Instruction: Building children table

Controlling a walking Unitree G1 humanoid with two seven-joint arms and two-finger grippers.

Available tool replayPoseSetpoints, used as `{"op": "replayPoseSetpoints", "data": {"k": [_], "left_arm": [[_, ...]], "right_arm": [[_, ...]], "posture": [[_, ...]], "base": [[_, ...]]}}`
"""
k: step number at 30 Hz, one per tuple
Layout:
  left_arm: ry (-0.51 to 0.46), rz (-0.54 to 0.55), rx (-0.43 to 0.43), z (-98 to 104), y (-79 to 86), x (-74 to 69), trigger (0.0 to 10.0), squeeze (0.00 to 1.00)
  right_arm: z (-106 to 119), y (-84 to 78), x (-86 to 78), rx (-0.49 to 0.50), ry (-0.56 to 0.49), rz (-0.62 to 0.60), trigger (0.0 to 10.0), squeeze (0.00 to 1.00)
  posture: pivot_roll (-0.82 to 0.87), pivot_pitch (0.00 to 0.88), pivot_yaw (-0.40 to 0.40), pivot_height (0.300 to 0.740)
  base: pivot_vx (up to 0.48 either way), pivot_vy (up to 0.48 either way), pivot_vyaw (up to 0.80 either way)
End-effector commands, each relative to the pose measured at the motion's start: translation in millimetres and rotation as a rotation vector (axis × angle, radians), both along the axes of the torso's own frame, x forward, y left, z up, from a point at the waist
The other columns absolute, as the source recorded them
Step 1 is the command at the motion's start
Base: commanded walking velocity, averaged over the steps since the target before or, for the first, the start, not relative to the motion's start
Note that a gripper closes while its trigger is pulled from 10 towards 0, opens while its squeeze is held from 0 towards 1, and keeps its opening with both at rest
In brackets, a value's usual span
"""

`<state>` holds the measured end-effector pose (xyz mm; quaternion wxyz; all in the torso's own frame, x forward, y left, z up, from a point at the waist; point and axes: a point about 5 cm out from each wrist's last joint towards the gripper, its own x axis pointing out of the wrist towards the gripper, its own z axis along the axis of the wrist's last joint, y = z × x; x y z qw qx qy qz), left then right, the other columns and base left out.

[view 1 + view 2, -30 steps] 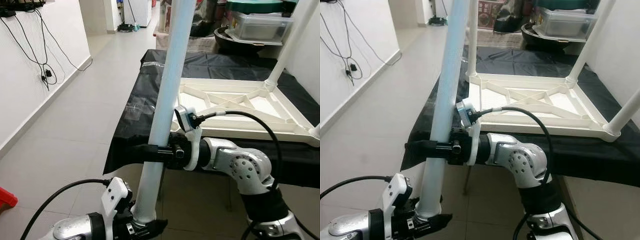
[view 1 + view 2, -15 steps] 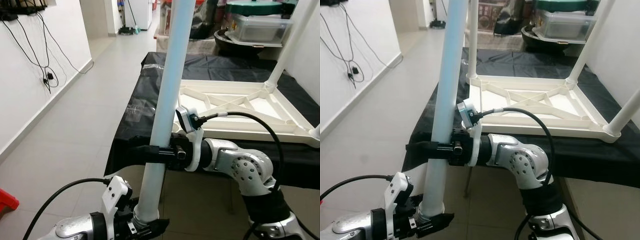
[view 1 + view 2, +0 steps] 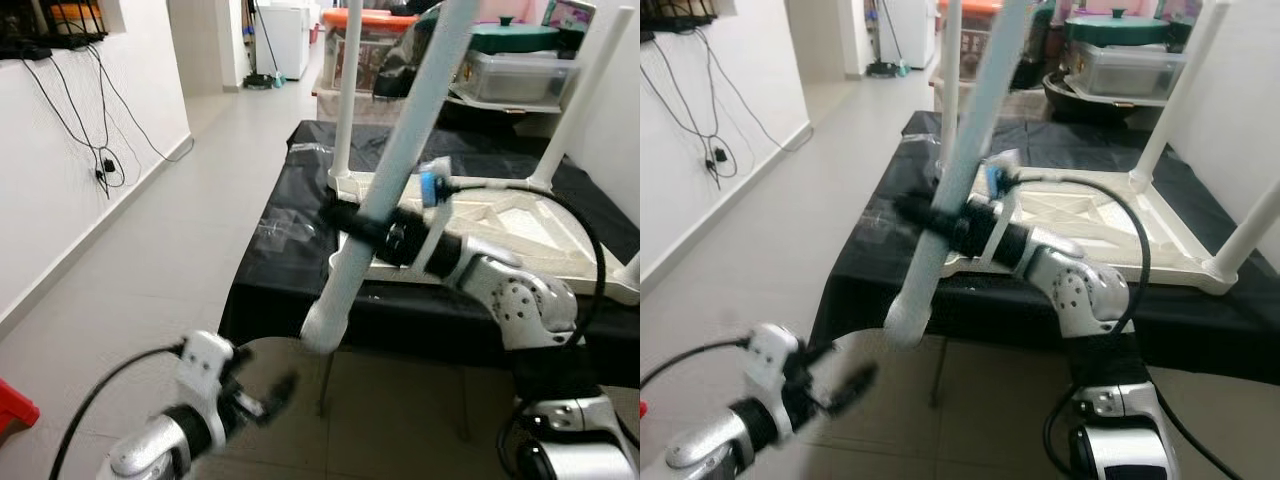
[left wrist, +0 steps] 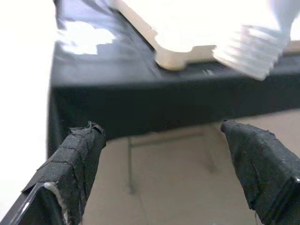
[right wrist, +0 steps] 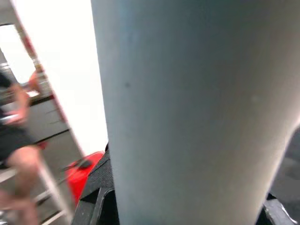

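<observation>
One smooth white table leg (image 3: 400,170), tilted, clamped in my right gripper (image 3: 352,222) above the black-draped table's edge (image 3: 300,290); left gripper (image 3: 262,397) spread apart, over open floor (image 3: 150,290).

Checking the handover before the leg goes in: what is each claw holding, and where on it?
The right claw grips the white table leg at mid-shaft. The left claw is open, holding nothing.

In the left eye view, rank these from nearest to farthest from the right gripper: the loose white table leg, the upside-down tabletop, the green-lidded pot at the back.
1. Loose white table leg: clamped in the right gripper, tilted, threaded end low.
2. Upside-down tabletop: just behind the gripper on the black-covered table.
3. Green-lidded pot: far back, on the containers beyond the table.
</observation>
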<state>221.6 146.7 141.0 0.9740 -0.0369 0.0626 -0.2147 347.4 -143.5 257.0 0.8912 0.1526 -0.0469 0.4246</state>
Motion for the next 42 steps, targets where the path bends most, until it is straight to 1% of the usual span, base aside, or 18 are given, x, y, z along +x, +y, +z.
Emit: {"op": "replayPoseSetpoints", "data": {"k": [1, 2, 3, 4, 5, 6, 7, 10, 11, 12, 15, 17, 24, 27, 29, 38, 42], "left_arm": [[-0.021, 0.043, -0.003, 3, 0.9, 4.4, 10.0, 0.0], [-0.021, 0.043, -0.003, 3, 0.9, 4.4, 10.0, 0.0], [-0.056, 0.1, -0.016, 9, 1.7, 11.1, 10.0, 0.0], [-0.056, 0.1, -0.016, 9, 1.7, 11.1, 10.0, 0.0], [-0.081, 0.15, -0.015, 13, 2.9, 16.2, 10.0, 0.0], [-0.081, 0.15, -0.015, 13, 2.9, 16.2, 10.0, 0.0], [-0.103, 0.193, -0.025, 17, 4.4, 20.7, 10.0, 0.0], [-0.113, 0.21, -0.041, 19, 5.0, 23.2, 10.0, 0.0], [-0.123, 0.224, -0.044, 19, 5.5, 24.8, 10.0, 0.0], [-0.129, 0.233, -0.036, 18, 5.7, 25.5, 10.0, 0.0], [-0.129, 0.233, -0.029, 17, 5.9, 25.3, 10.0, 0.0], [-0.129, 0.237, -0.018, 16, 6.8, 24.6, 10.0, 0.0], [-0.13, 0.263, -0.001, 15, 11.1, 26.9, 10.0, 0.0], [-0.138, 0.261, -0.019, 16, 9.9, 27.3, 10.0, 0.0], [-0.134, 0.279, -0.038, 16, 9.7, 27.4, 10.0, 0.0], [-0.128, 0.296, -0.025, 14, 10.6, 28.5, 10.0, 0.0], [-0.126, 0.3, -0.028, 15, 10.1, 28.7, 10.0, 0.0]], "right_arm": [[6, -5.6, 7.3, 0.0, -0.036, -0.12, 0.0, 0.0], [6, -5.6, 7.3, 0.0, -0.036, -0.12, 0.0, 0.0], [8, -11.7, 14.3, -0.015, -0.058, -0.274, 0.0, 0.0], [8, -11.7, 14.3, -0.015, -0.058, -0.274, 0.0, 0.0], [10, -15.9, 18.0, -0.024, -0.085, -0.395, 1.6, 0.0], [10, -15.9, 18.0, -0.024, -0.085, -0.395, 1.6, 0.0], [10, -16.0, 19.0, -0.027, -0.101, -0.473, 10.0, 0.0], [8, -12.8, 17.8, -0.024, -0.104, -0.496, 10.0, 0.0], [6, -8.6, 16.6, -0.028, -0.113, -0.5, 10.0, 0.0], [4, -4.9, 16.7, -0.016, -0.109, -0.495, 10.0, 0.0], [4, -1.6, 16.4, -0.013, -0.118, -0.49, 10.0, 0.0], [5, 3.4, 17.1, 0.004, -0.125, -0.479, 10.0, 0.0], [9, 7.7, 18.4, 0.017, -0.15, -0.488, 10.0, 0.0], [11, 9.5, 18.8, 0.026, -0.154, -0.493, 10.0, 0.0], [13, 10.5, 19.0, 0.029, -0.162, -0.498, 10.0, 0.0], [17, 13.1, 19.6, 0.042, -0.173, -0.48, 10.0, 0.0], [19, 17.0, 19.5, 0.046, -0.179, -0.443, 10.0, 0.0]], "posture": [[0.08, 0.0, -0.044, 0.74], [0.08, 0.0, -0.044, 0.74], [0.08, 0.0, -0.043, 0.74], [0.08, 0.0, -0.043, 0.74], [0.08, 0.0, -0.044, 0.74], [0.08, 0.0, -0.044, 0.74], [0.08, 0.0, -0.045, 0.74], [0.09, 0.0, -0.045, 0.74], [0.09, 0.0, -0.05, 0.74], [0.09, 0.0, -0.05, 0.74], [0.09, 0.0, -0.049, 0.74], [0.09, 0.0, -0.05, 0.74], [0.09, 0.0, -0.052, 0.74], [0.09, 0.0, -0.054, 0.74], [0.09, 0.0, -0.055, 0.74], [0.09, 0.0, -0.058, 0.74], [0.09, 0.005, -0.064, 0.74]], "base": [[0.0, 0.0, 0.0], [0.0, 0.0, 0.0], [0.0, 0.0, 0.0], [0.0, 0.0, 0.0], [0.0, 0.0, 0.0], [0.0, 0.0, 0.0], [0.262, 0.0, 0.0], [0.325, 0.0, 0.0], [0.409, 0.0, 0.0], [0.424, 0.0, 0.0], [0.426, 0.0, 0.0], [0.424, 0.0, 0.0], [0.446, 0.0, 0.0], [0.45, 0.0, 0.0], [0.0, 0.0, 0.0], [0.0, 0.0, 0.0], [0.0, 0.0, 0.0]]}}
